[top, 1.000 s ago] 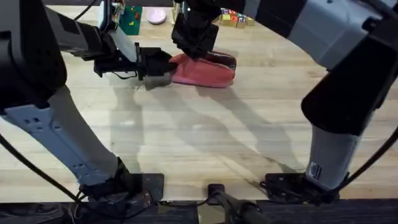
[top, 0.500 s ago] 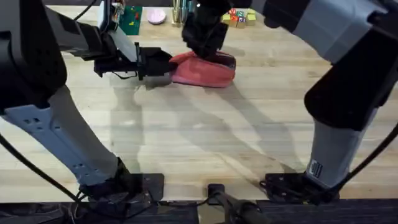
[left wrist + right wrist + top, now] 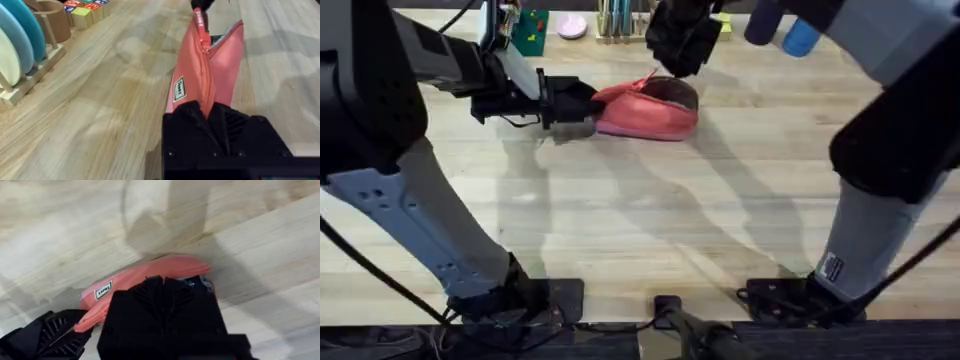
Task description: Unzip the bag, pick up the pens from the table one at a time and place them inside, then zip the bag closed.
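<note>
**Pink bag held at one end, its zipper partly open**

While the left gripper [image 3: 582, 106] is squeezing the left end of the bag [image 3: 645, 112], the bag is lying on the table [image 3: 640, 220] in the upper middle of the overhead view. Its black fingers are closing tight on the pink cloth, as the left wrist view is showing [image 3: 210, 112]. The bag [image 3: 205, 75] is stretching away from that gripper, and its zipper [image 3: 201, 30] is running along the top edge. The far part of the bag is gaping open and looking dark inside.

Up above the bag, the right gripper [image 3: 682, 40] is hanging at the top of the overhead view, just over the bag's right end. A thin pink bit, likely the zipper pull [image 3: 647, 80], is sticking up from the bag toward it. This gripper is closed. In the right wrist view the bag [image 3: 145, 277] is lying below the gripper, with a small white label [image 3: 103, 291] on its side.

Coloured blocks [image 3: 85, 11] and a wooden rack with round plates [image 3: 22, 55] are standing at the upper left of the left wrist view.
</note>
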